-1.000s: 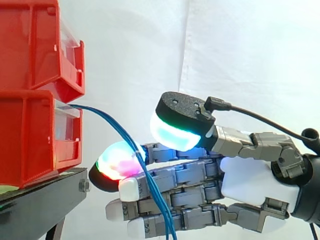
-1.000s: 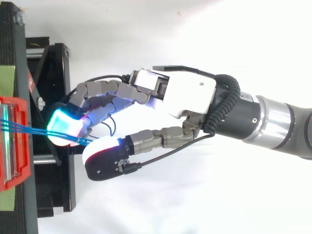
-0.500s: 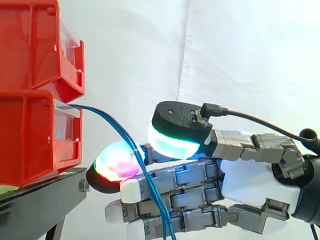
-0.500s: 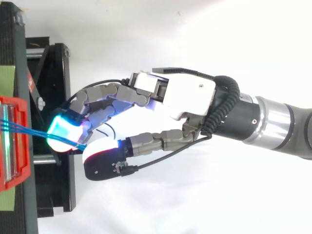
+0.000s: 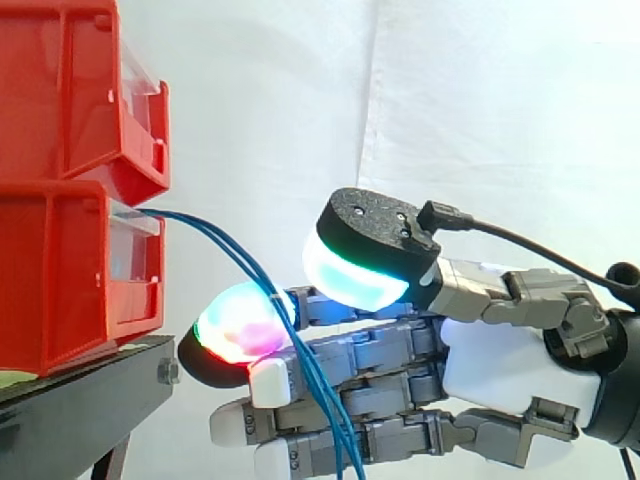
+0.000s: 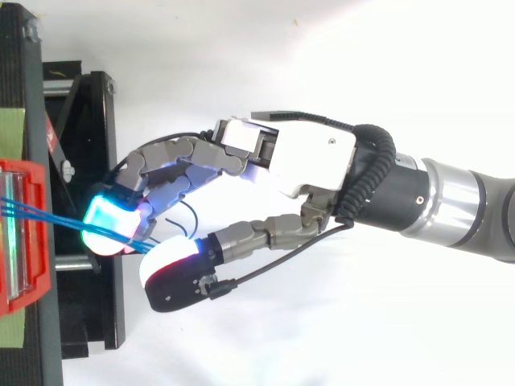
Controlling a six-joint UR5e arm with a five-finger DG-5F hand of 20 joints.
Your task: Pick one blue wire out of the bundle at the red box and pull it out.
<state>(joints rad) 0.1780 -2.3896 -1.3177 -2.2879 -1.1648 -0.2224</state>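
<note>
Two red boxes are standing at the left. Our hand [image 5: 500,370] is reaching from the right, fingers [image 5: 390,350] nearly straight, thumb [image 5: 365,265] raised, gripping nothing. Blue wires [image 5: 320,400] are drooping rightward across the fingers, below the thumb.

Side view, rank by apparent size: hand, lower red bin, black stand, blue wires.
1. hand
2. lower red bin, cropped by the frame
3. black stand, also cropped, so unsure against the bin
4. blue wires, thinnest
</note>
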